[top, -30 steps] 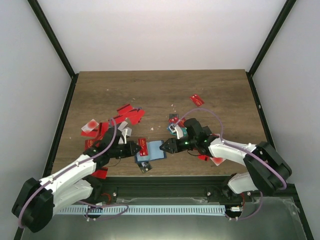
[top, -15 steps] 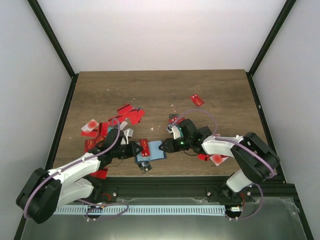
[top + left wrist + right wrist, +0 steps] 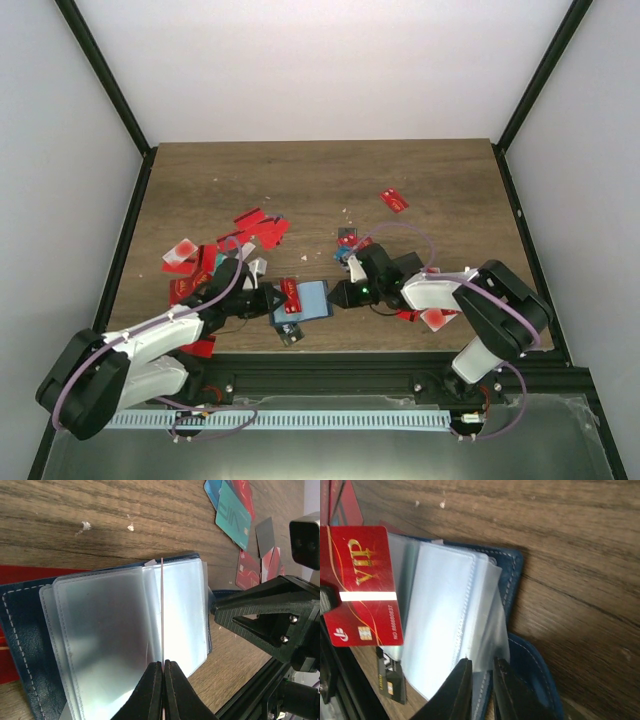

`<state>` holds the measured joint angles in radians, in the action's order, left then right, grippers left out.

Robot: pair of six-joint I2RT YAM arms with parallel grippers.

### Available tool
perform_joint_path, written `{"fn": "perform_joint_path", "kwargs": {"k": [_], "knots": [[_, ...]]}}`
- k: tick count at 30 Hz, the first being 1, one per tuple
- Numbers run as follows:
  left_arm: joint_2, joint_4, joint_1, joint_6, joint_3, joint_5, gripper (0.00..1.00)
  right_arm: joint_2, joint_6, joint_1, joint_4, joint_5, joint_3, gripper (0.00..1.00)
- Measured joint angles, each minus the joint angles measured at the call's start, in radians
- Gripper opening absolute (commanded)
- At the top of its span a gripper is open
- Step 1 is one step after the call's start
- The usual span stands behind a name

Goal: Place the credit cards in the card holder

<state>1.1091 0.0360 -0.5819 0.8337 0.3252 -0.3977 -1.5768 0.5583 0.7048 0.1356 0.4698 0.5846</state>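
Jaws of the left gripper point(image 3: 163, 664) are clamped together on a red credit card point(image 3: 362, 585). It is seen edge-on as a thin pale line in the left wrist view, and face-on in the right wrist view, with gold VIP lettering and a white stripe. That card is held on edge above the clear plastic sleeves point(image 3: 115, 630) of the open card holder point(image 3: 22, 630); whether it touches or enters a sleeve cannot be told. Jaws of the right gripper point(image 3: 482, 661) are drawn nearly together with a narrow gap left and the edge of a clear sleeve lying between them; whether that sleeve is actually gripped cannot be told. The card holder is laid open on the table point(image 3: 300, 170) near its front edge, between the two grippers, with the navy cover down and the sleeves fanned upward. A small dark card point(image 3: 390, 680) with a chip is seen just beside the holder, toward the table's front edge. A teal card point(image 3: 232, 515) lies beyond the holder near the right arm, with red and grey ones next to it. In the top view a loose heap of red cards point(image 3: 255, 225) is spread on the left half behind the left arm. A single red card point(image 3: 394, 200) lies well apart, further back on the right.
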Motion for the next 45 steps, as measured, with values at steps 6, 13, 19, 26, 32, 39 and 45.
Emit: {"fn": "perform_joint_path", "kwargs": {"k": [6, 13, 19, 26, 32, 39, 45], "knots": [[0.014, 0.019, 0.0, 0.004, -0.015, 0.0, 0.04, -0.002, 0.004, 0.0, 0.001, -0.007, -0.025, 0.06], [0.025, 0.055, 0.0, 0.017, -0.032, -0.001, 0.04, -0.002, 0.009, 0.006, 0.001, -0.007, -0.032, 0.03], [0.04, 0.106, 0.0, 0.042, -0.055, -0.011, 0.04, -0.01, 0.022, 0.013, 0.015, -0.008, -0.037, 0.01], [0.04, 0.147, 0.0, 0.069, -0.074, -0.015, 0.04, -0.015, 0.045, 0.032, 0.055, -0.006, -0.051, 0.01], [0.053, 0.167, 0.0, 0.08, -0.079, -0.019, 0.04, -0.016, 0.057, 0.041, 0.063, -0.006, -0.052, 0.01], [0.054, 0.195, 0.0, 0.091, -0.092, -0.032, 0.04, -0.017, 0.064, 0.044, 0.064, -0.006, -0.052, 0.01], [0.053, 0.202, 0.001, 0.108, -0.098, -0.046, 0.04, -0.017, 0.064, 0.045, 0.065, -0.006, -0.053, 0.01]]}}
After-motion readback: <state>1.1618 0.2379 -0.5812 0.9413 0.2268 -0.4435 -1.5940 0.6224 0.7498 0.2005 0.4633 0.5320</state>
